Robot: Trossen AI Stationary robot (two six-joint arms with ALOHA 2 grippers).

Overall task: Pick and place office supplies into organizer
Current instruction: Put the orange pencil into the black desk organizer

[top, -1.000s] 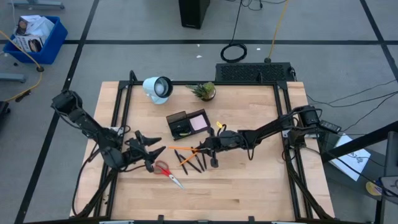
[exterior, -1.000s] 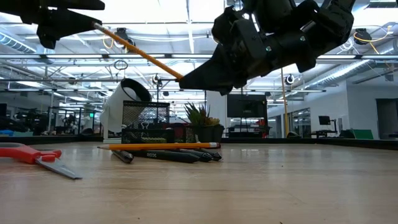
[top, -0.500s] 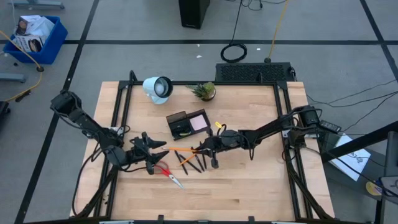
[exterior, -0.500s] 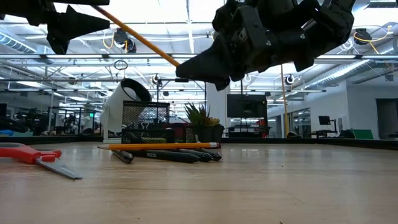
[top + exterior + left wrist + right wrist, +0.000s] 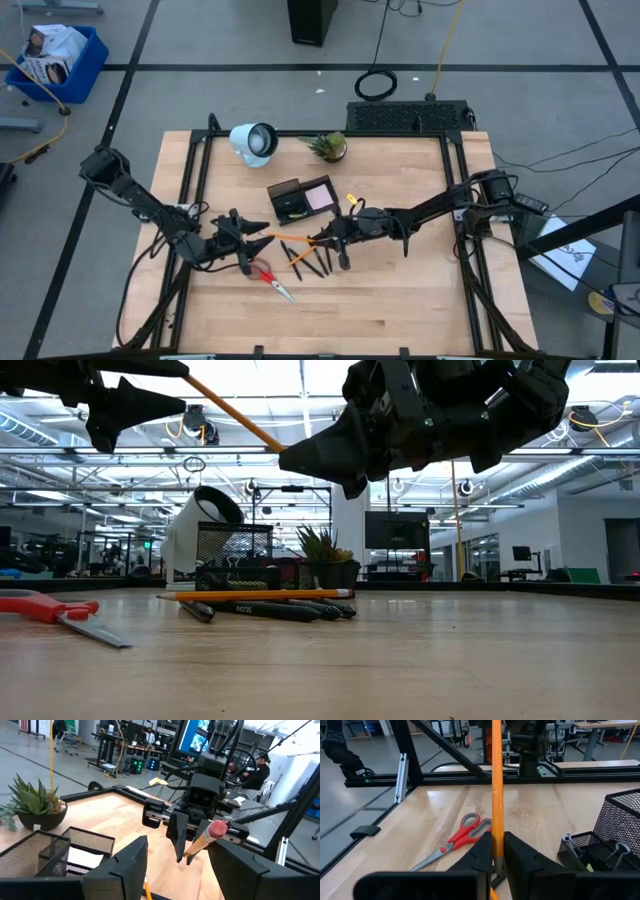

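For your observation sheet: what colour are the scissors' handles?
Red; the scissors show best in the right wrist view.

My view: open-plan robotics lab, with ceiling trusses (image 5: 250, 455), glass partitions, monitor workstations (image 5: 197, 737) (someone seated), taped floor (image 5: 250, 68).

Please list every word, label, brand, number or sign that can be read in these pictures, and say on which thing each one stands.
No text can be read.
Pen lying on the table: a small pale print on its barrel, too small to read.
Box in the blue bin on the floor: printed, too small to read.
Screen in the room behind: bright picture, blurred.
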